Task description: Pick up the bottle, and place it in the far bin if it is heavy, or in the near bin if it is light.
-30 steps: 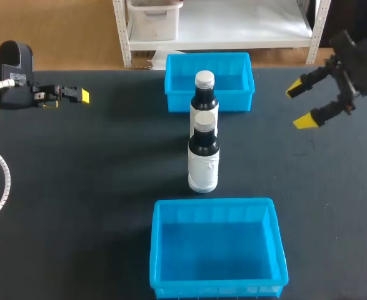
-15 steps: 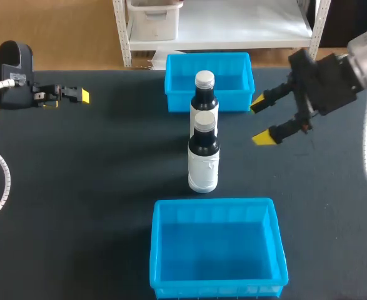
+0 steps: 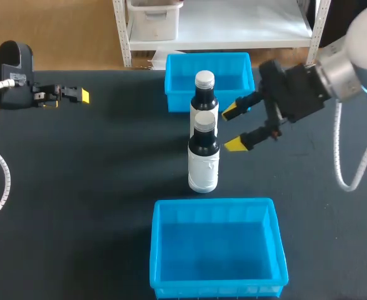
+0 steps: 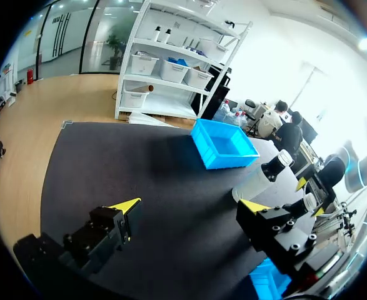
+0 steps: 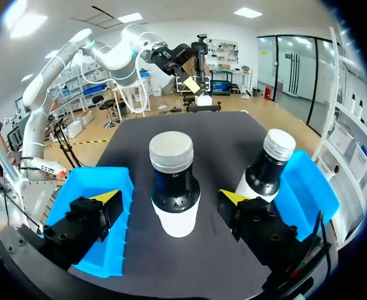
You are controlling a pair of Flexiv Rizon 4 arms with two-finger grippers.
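Observation:
Two dark bottles with white labels and grey caps stand in a row at mid-table: the near bottle [image 3: 203,156] and, behind it, the far bottle [image 3: 204,94]. My right gripper [image 3: 234,129] is open just right of the near bottle's neck and touches nothing. In the right wrist view the near bottle [image 5: 174,187] stands just ahead of my right gripper [image 5: 170,200], in line with the gap between its fingers. The far bottle [image 5: 267,165] is off to one side. My left gripper [image 3: 77,95] hovers open and empty at the table's far left.
The far blue bin [image 3: 170,81] sits at the table's back edge, right behind the far bottle. The near blue bin [image 3: 155,250] sits at the front edge, and both bins hold nothing. Bare black tabletop lies to both sides of the bottles.
My right arm has swung in from the right edge to the near bottle's side, fingers staying wide apart. The left arm and both bottles have not moved.

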